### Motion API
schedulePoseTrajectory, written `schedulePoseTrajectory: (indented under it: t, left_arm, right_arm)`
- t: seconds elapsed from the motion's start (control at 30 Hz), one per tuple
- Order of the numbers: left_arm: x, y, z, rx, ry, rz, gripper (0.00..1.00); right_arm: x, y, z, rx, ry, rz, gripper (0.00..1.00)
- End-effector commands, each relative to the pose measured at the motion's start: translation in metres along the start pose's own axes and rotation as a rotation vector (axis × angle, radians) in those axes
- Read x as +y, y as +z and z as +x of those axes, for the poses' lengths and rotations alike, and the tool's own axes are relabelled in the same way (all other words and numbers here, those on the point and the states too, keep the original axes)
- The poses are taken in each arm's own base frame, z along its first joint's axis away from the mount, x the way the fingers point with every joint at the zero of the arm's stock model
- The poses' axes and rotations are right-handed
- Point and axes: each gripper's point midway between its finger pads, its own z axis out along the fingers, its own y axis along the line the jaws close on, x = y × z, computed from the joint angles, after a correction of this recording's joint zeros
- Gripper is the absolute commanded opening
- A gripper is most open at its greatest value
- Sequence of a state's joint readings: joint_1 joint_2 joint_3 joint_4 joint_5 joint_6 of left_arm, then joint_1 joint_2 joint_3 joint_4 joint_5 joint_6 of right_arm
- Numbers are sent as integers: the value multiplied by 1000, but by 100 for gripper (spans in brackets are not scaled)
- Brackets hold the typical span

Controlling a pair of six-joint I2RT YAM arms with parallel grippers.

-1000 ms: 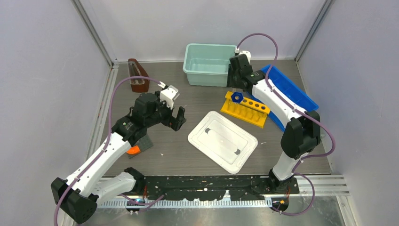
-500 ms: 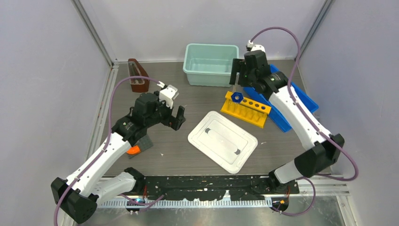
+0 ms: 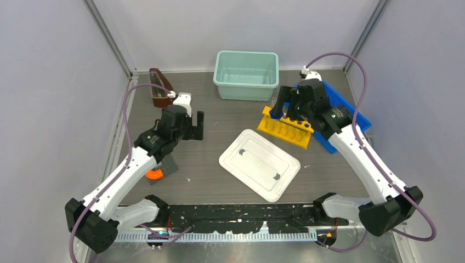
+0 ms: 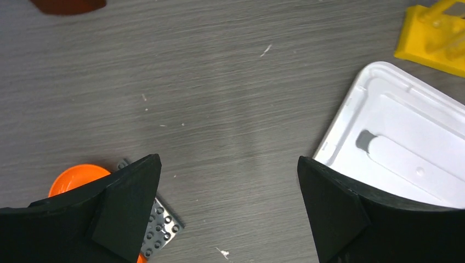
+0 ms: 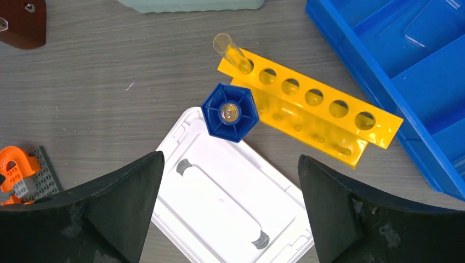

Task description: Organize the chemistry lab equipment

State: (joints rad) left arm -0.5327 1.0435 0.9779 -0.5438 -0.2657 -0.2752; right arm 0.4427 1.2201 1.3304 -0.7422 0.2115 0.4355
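Observation:
A small blue knob-like piece (image 5: pixel 230 112) sits at the left end of a yellow rack (image 5: pixel 315 109). A thin clear glass tube (image 5: pixel 233 53) leans in the rack's end hole. My right gripper (image 3: pixel 289 107) hovers above the rack (image 3: pixel 285 130), open and empty (image 5: pixel 230 164), and partly hides the knob from the top view. My left gripper (image 3: pixel 196 125) is open and empty over bare table (image 4: pixel 228 164), left of a white lid (image 3: pixel 259 163). No silver tongs or white triangle are in view.
A teal bin (image 3: pixel 245 74) stands at the back centre. A blue compartment tray (image 3: pixel 353 115) lies right of the rack. A brown wedge-shaped object (image 3: pixel 159 87) is at the back left. A grey studded plate (image 4: pixel 156 222) with an orange piece (image 4: pixel 74 178) lies near the left arm.
My right arm has swung away from the teal bin, to the right and nearer, and now hangs over the yellow rack. My left gripper has shifted slightly back and left and turned.

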Motion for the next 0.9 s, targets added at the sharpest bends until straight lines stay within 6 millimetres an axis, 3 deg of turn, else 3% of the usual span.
schedulePoseTrajectory:
  t: [0.0, 0.17, 0.3, 0.6, 0.87]
  left_arm:
    - [8, 7, -6, 3, -77, -67, 99]
    - [-45, 19, -4, 55, -7, 220, 80]
    - [-87, 26, 13, 136, -12, 426, 68]
    - [-117, 64, 78, 299, 25, 478, 55]
    - [-115, 90, 112, 334, 66, 425, 45]
  right_arm:
    - [8, -14, -4, -42, 38, -74, 100]
    - [19, -22, 5, -19, 34, -152, 100]
    - [20, -30, 7, -24, 30, -180, 99]
    - [22, -44, 1, -75, 34, -223, 98]
    - [14, -55, -8, -150, 81, -195, 99]
